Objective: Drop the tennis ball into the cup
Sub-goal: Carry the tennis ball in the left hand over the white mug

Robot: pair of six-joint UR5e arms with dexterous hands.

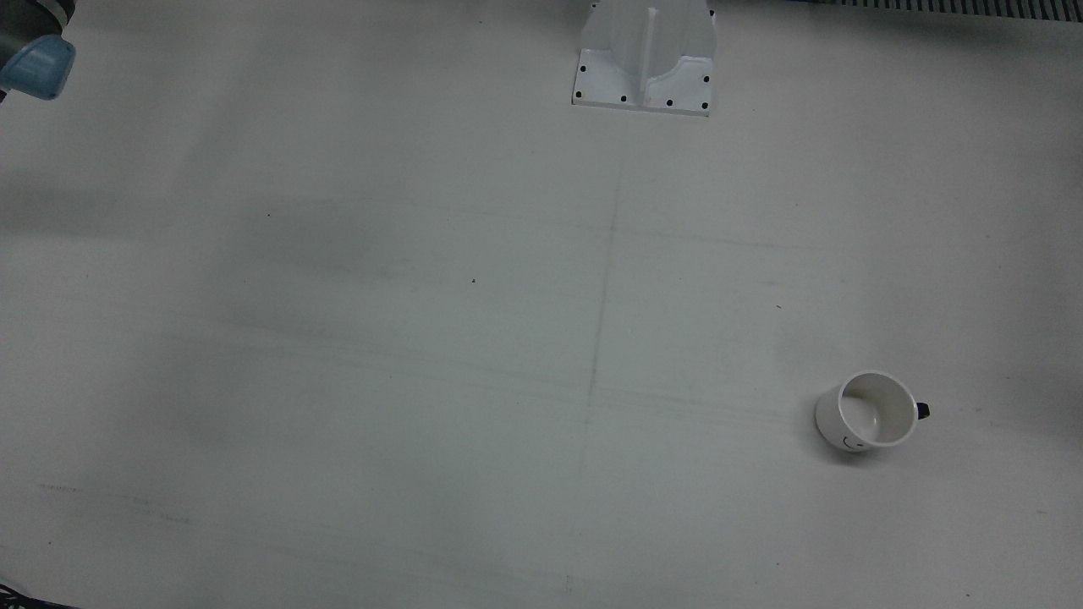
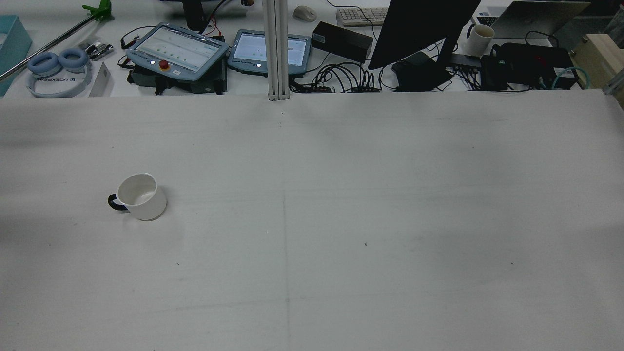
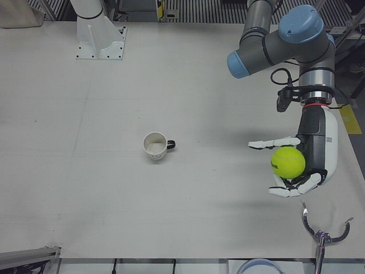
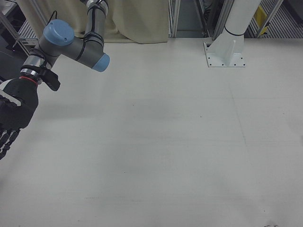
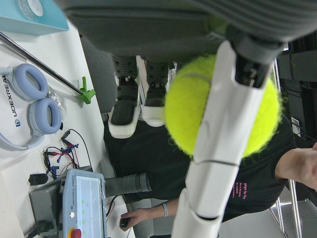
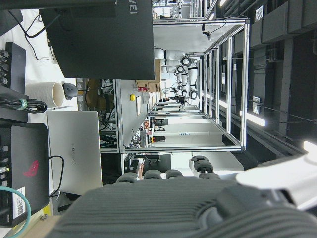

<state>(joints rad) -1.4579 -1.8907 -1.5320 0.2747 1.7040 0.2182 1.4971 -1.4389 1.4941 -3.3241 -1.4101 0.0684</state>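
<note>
At the table's left edge, the left hand (image 3: 305, 157), white and segmented, curls its fingers round the fuzzy yellow-green ball (image 3: 287, 161), held clear above the surface. The glossy white cup (image 3: 155, 145), black-handled, stands upright well apart. The right hand (image 4: 12, 118), dark, is cut off at frame edge; its fingers' spread is indiscernible.

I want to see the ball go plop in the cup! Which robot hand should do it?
The left robot hand. It already holds the tennis ball, and the cup stands upright on its half of the table. The right robot hand hangs at the far side, holding nothing that shows.
</note>
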